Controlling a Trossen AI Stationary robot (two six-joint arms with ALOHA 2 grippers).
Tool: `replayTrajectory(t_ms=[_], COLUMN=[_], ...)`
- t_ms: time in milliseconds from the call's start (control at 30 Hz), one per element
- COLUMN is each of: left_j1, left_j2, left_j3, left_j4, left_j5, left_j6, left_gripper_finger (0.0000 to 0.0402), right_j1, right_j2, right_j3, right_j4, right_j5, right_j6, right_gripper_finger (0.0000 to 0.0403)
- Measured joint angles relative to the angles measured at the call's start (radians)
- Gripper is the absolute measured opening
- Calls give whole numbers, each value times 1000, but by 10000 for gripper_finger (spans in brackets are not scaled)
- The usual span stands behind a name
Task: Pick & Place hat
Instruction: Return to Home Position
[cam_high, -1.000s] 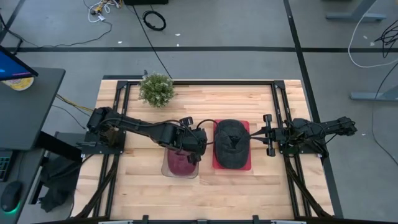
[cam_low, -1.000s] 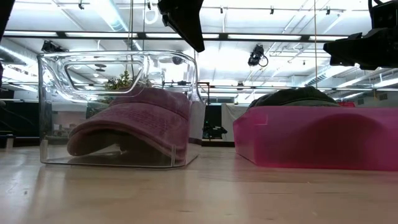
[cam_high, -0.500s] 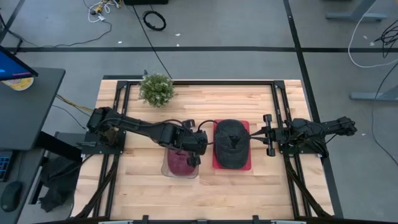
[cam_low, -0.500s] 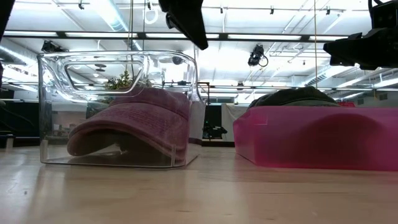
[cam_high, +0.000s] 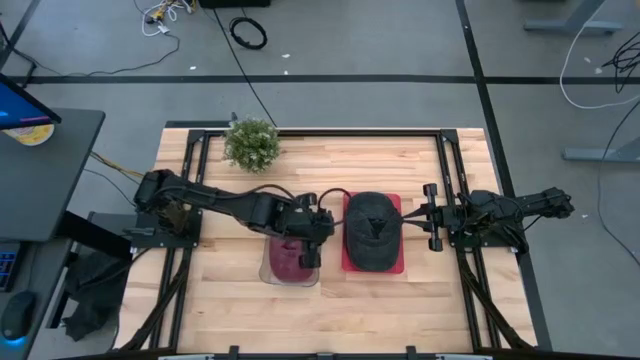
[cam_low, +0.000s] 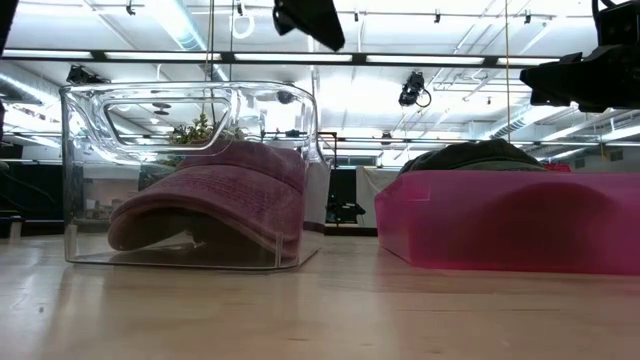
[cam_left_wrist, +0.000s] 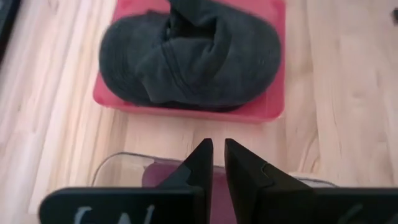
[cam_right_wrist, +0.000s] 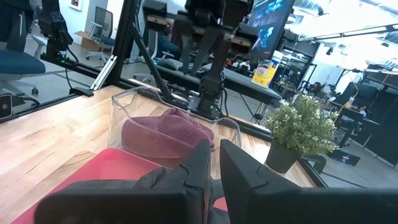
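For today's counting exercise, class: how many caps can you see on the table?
2. A black cap fills the red bin; a maroon cap lies in the transparent bin. Another may be hidden beneath it.

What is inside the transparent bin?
A red cap lies inside the transparent bin. Anything beneath that cap is covered, so a second one cannot be confirmed.

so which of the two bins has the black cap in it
The red bin holds the black cap, which domes above its rim. The transparent bin beside it holds a red cap instead.
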Motion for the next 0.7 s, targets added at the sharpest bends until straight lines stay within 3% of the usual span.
replayTrajectory(t_ms=[133, 333, 700], left_j1=[-3, 14, -19], left_j2=[-97, -335, -1044], left_j3=[-121, -421, -1009], left_j4=[127, 355, 836], left_j5=[0, 41, 42], left_j6=[28, 53, 68], left_gripper_finger=[44, 44, 44], right_j1=[0, 0, 0], right_j2=[0, 0, 0], right_j3=[0, 0, 0], right_j4=[0, 0, 0], right_j5=[0, 0, 0], right_j6=[0, 0, 0], right_gripper_finger=[39, 39, 39])
